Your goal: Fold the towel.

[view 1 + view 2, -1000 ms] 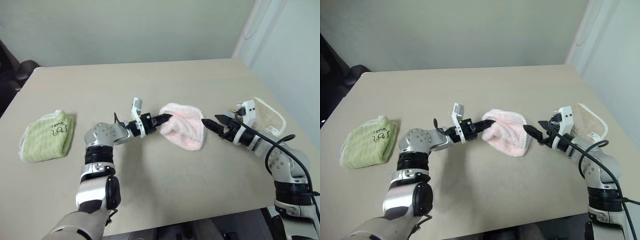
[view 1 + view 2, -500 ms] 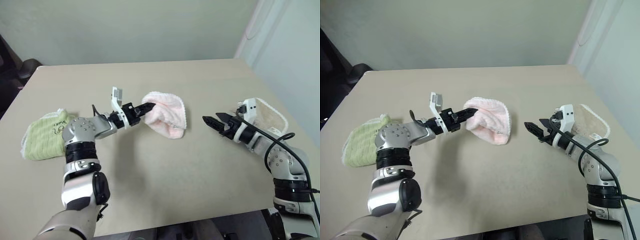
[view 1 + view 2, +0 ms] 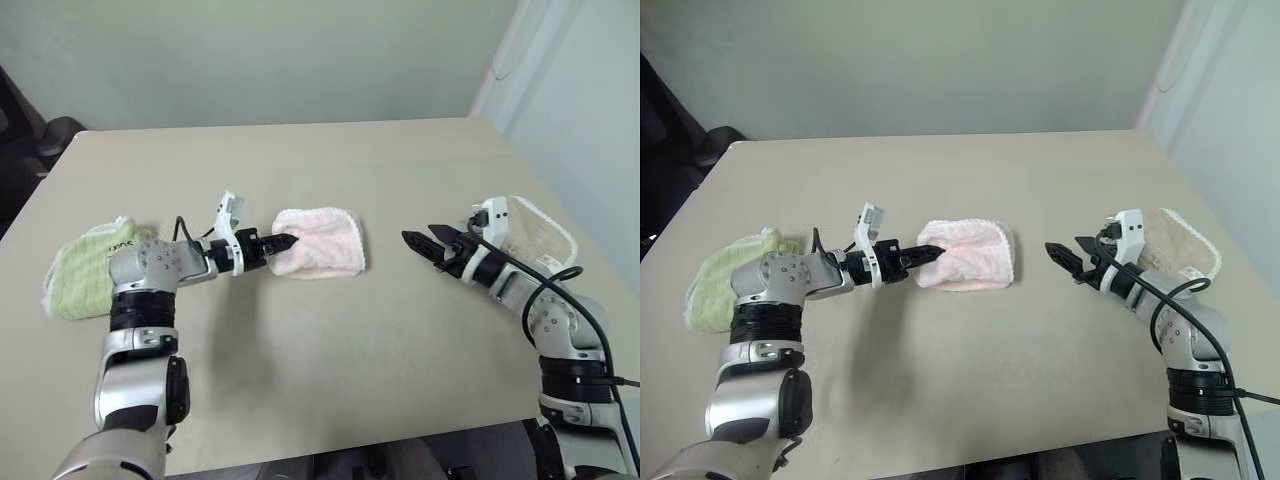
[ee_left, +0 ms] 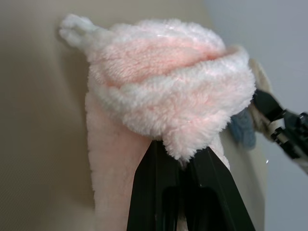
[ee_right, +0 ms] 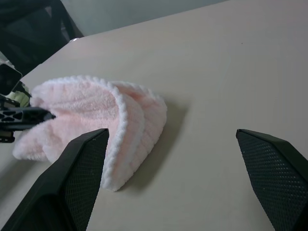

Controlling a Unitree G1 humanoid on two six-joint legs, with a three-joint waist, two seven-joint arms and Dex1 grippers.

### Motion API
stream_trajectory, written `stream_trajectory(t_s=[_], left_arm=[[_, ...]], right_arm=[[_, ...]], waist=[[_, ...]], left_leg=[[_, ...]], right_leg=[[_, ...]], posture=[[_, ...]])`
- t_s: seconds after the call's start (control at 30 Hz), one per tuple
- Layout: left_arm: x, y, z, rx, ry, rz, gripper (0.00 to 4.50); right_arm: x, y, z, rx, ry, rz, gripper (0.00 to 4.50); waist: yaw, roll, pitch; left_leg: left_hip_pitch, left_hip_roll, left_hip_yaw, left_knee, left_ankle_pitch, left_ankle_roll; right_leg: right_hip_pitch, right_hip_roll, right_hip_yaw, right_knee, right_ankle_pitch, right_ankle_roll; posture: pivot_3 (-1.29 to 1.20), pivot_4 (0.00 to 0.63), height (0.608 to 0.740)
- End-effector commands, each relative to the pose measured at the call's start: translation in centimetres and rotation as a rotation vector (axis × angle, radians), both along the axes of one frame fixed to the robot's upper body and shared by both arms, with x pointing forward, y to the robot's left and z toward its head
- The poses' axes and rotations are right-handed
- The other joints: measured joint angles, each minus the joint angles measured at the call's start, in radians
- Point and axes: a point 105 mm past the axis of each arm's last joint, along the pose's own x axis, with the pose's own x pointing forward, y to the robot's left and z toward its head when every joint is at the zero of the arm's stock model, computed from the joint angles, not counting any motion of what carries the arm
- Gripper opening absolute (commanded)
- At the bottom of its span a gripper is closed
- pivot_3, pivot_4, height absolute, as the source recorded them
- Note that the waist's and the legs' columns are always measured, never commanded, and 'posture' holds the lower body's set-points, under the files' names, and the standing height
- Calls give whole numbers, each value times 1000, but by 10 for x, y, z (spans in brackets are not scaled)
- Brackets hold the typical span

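One pink towel (image 3: 322,256) folded on the tabletop (image 3: 330,350), left gripper (image 3: 283,241) clamped on its near-left edge, right gripper (image 3: 418,242) spread wide and empty, well apart from the towel, one green towel (image 3: 78,280) behind the left arm, one beige towel (image 3: 535,232) behind the right gripper

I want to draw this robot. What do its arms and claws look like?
Both arms are silver-grey metal with ribbed black joints. Each ends in a white wrist piece and a claw, left and right, of two pointed black fingers. A black cable loops along the right arm.
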Motion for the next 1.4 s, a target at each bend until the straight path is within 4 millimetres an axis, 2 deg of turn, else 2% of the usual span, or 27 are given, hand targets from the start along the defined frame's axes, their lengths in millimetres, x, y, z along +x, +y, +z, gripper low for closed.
stream_trajectory(t_s=[0.03, 0.43, 0.57, 0.67, 0.83, 1.1, 1.27, 1.37, 1.4], left_arm=[[3, -5, 4, 33, -40, -34, 35], [17, -12, 10, -42, -43, -10, 35], [16, -14, 13, -70, -40, -25, 1075], [13, -16, 10, -46, -38, -47, 2153], [15, -13, -7, 73, -24, -41, 3895], [19, -30, -16, 88, -12, -57, 3895], [25, -34, -19, 67, 12, -30, 3895], [26, -34, -20, 53, 12, -17, 3303], [27, -34, -19, 46, 9, -14, 2965]], right_arm=[[1, 1, 14, -4, -57, -3, 4500], [-2, 0, 10, -17, -55, -9, 4500], [-2, -1, 11, -19, -55, -11, 4500], [-2, -2, 11, -20, -55, -11, 4500], [-1, -1, 10, -21, -52, -9, 4500], [0, 4, 8, -19, -49, 3, 4500], [-1, 3, 7, -16, -50, -1, 4500], [-2, 2, 7, -15, -51, -10, 4500], [-2, 1, 7, -15, -51, -14, 4500]], waist=[[0, 0, 0], [0, 0, 0], [-1, 0, 0], [0, 0, 0], [0, 0, 0], [4, 0, 0], [11, 0, 0], [12, 0, 0], [13, 0, 0]], left_leg=[[0, 0, 0, 0, 0, 0], [0, 0, 0, 0, 0, 0], [0, 0, 0, 0, 0, 0], [0, 0, 0, 0, 0, 0], [0, 0, 0, 0, 0, 0], [0, 0, 0, 0, 1, 1], [0, 0, 0, 1, 1, 1], [0, 0, 0, 1, 1, 1], [0, 0, 0, 0, 1, 1]], right_leg=[[0, 0, 0, 0, 0, 0], [0, 0, 0, 0, -1, 2], [0, 0, 0, 0, -1, 2], [0, 0, 0, 0, -1, 2], [0, 0, 0, 0, -1, 2], [0, 0, 0, 0, -1, 2], [2, -1, 0, 0, -1, 2], [2, -1, 0, 0, -1, 2], [2, -1, 0, 0, -1, 2]], posture=[[0, 150, 740], [0, 150, 740], [0, 150, 740], [0, 150, 740], [0, 150, 740], [0, 150, 740], [0, 150, 740], [0, 150, 740], [0, 150, 740]])
